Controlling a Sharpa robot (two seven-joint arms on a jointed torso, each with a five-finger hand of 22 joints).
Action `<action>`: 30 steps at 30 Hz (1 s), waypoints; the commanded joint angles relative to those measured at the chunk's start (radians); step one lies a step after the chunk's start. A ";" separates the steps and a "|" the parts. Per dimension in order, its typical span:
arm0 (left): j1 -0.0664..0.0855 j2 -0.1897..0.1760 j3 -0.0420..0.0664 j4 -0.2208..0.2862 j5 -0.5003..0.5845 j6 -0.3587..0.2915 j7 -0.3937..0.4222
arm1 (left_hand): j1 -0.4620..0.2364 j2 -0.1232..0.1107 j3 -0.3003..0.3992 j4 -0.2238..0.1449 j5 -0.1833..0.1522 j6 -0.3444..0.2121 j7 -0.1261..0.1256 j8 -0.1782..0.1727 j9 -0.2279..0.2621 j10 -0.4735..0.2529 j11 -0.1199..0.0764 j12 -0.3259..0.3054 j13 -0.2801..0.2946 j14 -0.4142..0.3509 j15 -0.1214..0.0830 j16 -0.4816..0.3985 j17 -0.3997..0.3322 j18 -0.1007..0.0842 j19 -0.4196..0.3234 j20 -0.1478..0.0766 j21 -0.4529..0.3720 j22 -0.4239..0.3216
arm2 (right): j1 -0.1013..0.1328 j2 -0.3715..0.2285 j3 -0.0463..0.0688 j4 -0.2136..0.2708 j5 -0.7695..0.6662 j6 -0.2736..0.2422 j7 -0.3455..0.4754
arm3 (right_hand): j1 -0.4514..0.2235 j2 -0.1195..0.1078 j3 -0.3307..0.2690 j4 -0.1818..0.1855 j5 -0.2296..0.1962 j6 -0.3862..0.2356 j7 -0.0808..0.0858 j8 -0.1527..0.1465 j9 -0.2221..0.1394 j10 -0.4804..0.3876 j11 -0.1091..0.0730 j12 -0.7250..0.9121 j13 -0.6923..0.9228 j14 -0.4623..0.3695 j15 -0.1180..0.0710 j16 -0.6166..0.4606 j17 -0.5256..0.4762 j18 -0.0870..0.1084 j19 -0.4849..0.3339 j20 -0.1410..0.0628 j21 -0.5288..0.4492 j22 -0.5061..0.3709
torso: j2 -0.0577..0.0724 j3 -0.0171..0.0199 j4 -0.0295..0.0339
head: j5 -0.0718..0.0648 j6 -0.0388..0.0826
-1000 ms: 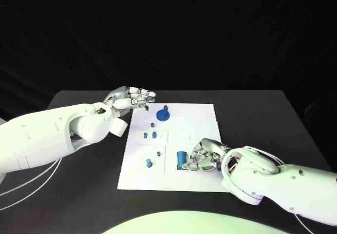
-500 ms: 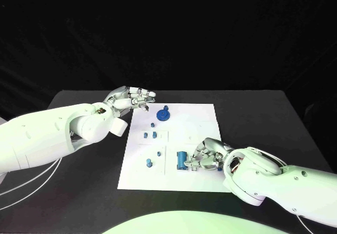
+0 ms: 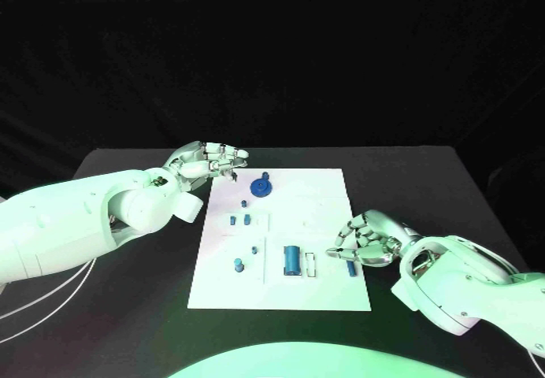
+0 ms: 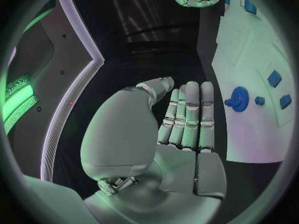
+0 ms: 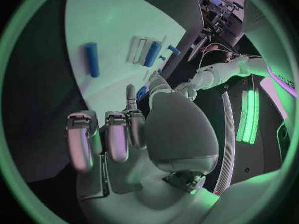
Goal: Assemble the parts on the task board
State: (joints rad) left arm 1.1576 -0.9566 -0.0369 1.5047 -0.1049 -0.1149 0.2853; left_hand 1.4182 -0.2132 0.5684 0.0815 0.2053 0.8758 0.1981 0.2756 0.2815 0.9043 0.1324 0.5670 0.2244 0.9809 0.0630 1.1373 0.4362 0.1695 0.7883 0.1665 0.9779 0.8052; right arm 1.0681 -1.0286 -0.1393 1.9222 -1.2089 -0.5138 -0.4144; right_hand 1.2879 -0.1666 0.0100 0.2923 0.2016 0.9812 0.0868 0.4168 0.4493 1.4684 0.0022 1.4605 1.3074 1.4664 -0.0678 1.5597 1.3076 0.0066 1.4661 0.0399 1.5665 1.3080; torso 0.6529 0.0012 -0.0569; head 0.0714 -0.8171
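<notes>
The white task board (image 3: pixel 318 197) lies mid-table. On it are a blue gear (image 3: pixel 261 187) near the far edge, several small blue parts (image 3: pixel 241 219), a blue cylinder (image 3: pixel 292 258) lying flat, and a slim blue peg (image 3: pixel 351 269) near the right edge. My right hand (image 3: pixel 369 242) hovers at that edge just above the peg, fingers curled in. In the right wrist view a bit of blue (image 5: pixel 142 92) shows between thumb and a finger; I cannot tell if it is held. My left hand (image 3: pixel 210 161) hangs off the board's far left corner, fingers straight and holding nothing.
Black table (image 3: pixel 431 181) surrounds the board on all sides. The left wrist view shows the gear (image 4: pixel 238 98) beside my flat left hand (image 4: pixel 181 129). In the right wrist view, the peg (image 5: pixel 91 58) and the cylinder (image 5: pixel 152 54) lie on the board beyond my right hand (image 5: pixel 131 134).
My right hand has drawn back to the right, off the blue cylinder, which stays lying on the board. The slim peg now shows. My left hand has barely moved.
</notes>
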 commanded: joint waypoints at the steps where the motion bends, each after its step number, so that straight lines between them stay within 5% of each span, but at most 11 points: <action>1: 0.001 0.003 0.001 0.002 0.005 0.007 0.016 | -0.014 -0.003 -0.003 0.008 -0.001 -0.007 -0.004 0.005 -0.002 -0.007 -0.003 0.007 -0.001 -0.006 0.000 0.004 -0.001 0.014 0.005 0.000 -0.009 -0.003 | 0.002 -0.034 -0.001 -0.001 -0.014 -0.022 0.057 | 0.007 -0.002 0.000 -0.002 -0.007 -0.001 -0.002 -0.001 0.001 0.047 0.006 -0.003 0.199 0.102 0.010 0.006 0.251 -0.007 0.105 0.005 0.004 0.263 | 0.000 -0.0001 -0.0009 | -0.009 -0.002; 10: 0.000 0.005 0.000 0.002 0.006 0.009 0.020 | -0.016 -0.004 -0.005 0.009 -0.001 -0.007 -0.004 0.005 -0.002 -0.008 -0.003 0.008 -0.002 -0.006 0.000 0.005 -0.001 0.014 0.005 0.000 -0.010 -0.004 | -0.027 -0.082 -0.003 -0.017 -0.166 0.036 -0.003 | 0.015 -0.007 -0.008 -0.002 -0.027 0.005 -0.003 0.002 0.005 0.044 0.006 -0.007 0.197 0.104 0.011 0.011 0.262 -0.007 0.105 0.008 0.004 0.263 | 0.000 0.0002 -0.0003 | -0.016 -0.001; 21: 0.000 0.005 -0.001 0.002 0.006 0.011 0.019 | -0.015 -0.004 -0.005 0.009 -0.001 -0.007 -0.005 0.006 -0.002 -0.008 -0.004 0.008 -0.002 -0.006 -0.001 0.005 -0.001 0.014 0.006 0.000 -0.011 -0.004 | -0.083 -0.030 -0.004 -0.053 -0.246 0.101 -0.117 | -0.006 -0.007 -0.023 0.002 -0.037 0.034 -0.013 0.017 0.014 0.060 -0.002 0.022 0.214 0.104 0.006 0.011 0.263 -0.007 0.105 0.006 0.004 0.263 | 0.001 -0.0003 0.0021 | -0.018 -0.003; 30: 0.000 0.005 -0.001 0.003 0.006 0.014 0.018 | -0.010 -0.004 -0.004 0.006 0.000 -0.007 -0.005 0.007 -0.002 -0.009 -0.004 0.009 -0.002 -0.007 -0.002 0.005 -0.001 0.014 0.006 0.000 -0.012 -0.005 | -0.098 0.011 -0.004 -0.076 -0.274 0.132 -0.154 | 0.012 0.007 -0.012 -0.001 -0.030 0.042 -0.019 0.022 0.018 0.060 -0.007 0.020 0.213 0.104 0.001 0.011 0.263 -0.007 0.105 0.002 0.004 0.263 | 0.001 -0.0012 0.0015 | -0.015 -0.003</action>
State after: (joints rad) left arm 1.1573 -0.9530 -0.0387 1.5051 -0.1042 -0.1143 0.2903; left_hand 1.4102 -0.2161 0.5642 0.0857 0.2054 0.8721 0.1944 0.2756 0.2809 0.9006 0.1288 0.5721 0.2229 0.9809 0.0629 1.1373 0.4363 0.1695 0.7882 0.1664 0.9701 0.8010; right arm 0.9795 -1.0236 -0.1371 1.8529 -1.4432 -0.4396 -0.5243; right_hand 1.2979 -0.1625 -0.0062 0.2945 0.1698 1.0202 0.0698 0.4444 0.4708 1.4684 0.0021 1.4830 1.3073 1.4664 -0.0609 1.5676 1.3073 0.0066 1.4661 0.0398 1.5664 1.3076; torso 0.6540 0.0005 -0.0548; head 0.0550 -0.8202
